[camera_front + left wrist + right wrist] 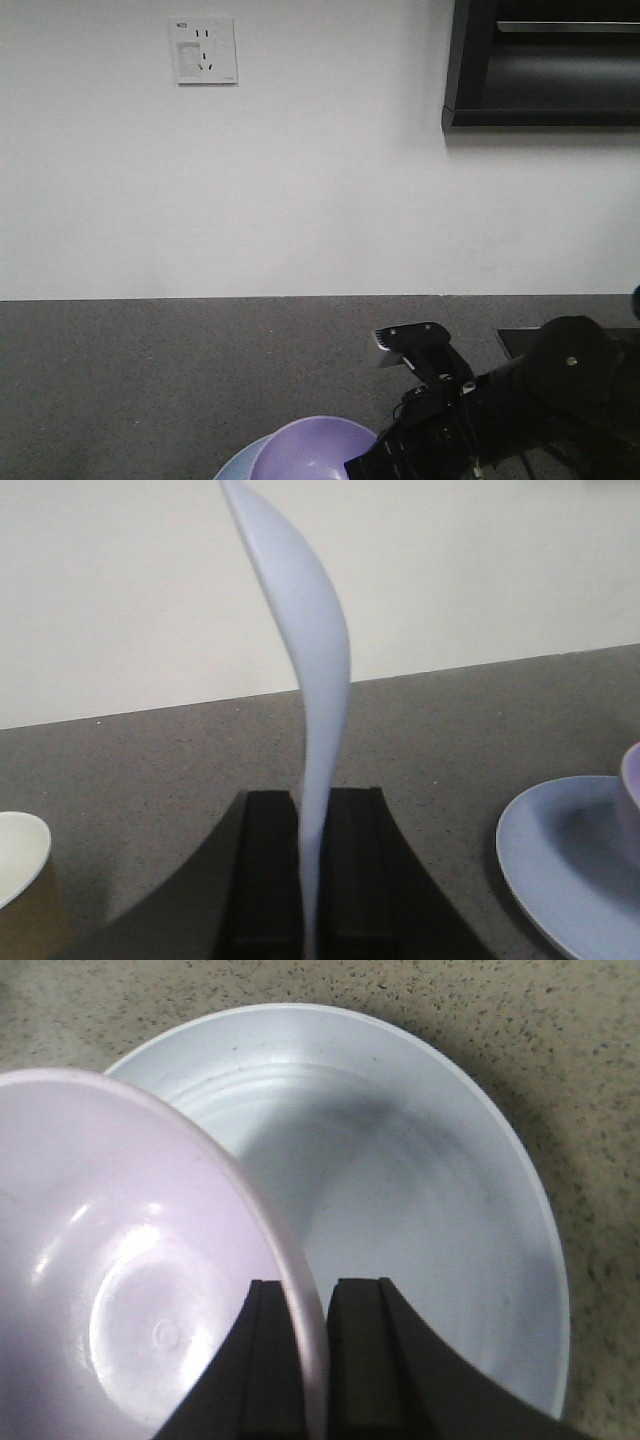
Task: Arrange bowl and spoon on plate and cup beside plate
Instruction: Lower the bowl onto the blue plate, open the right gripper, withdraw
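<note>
Gloss marked the round lavender bowl [130,1260], rim clamped by the right claw [312,1300] over the pale-blue plate [420,1180]; the left claw [312,815] clamped the curved spoon [315,660].

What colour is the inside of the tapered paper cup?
Cream-white; the tapered paper cup shows best in the left wrist view.

The dark grey speckled table [150,380] runs back to a white wall [320,200] along its far edge. A round light-blue plate [430,1210] lies flat on it toward the near edge. A tapered tan paper cup with a cream inside [20,855] stands upright on the table, well apart from the plate.
</note>
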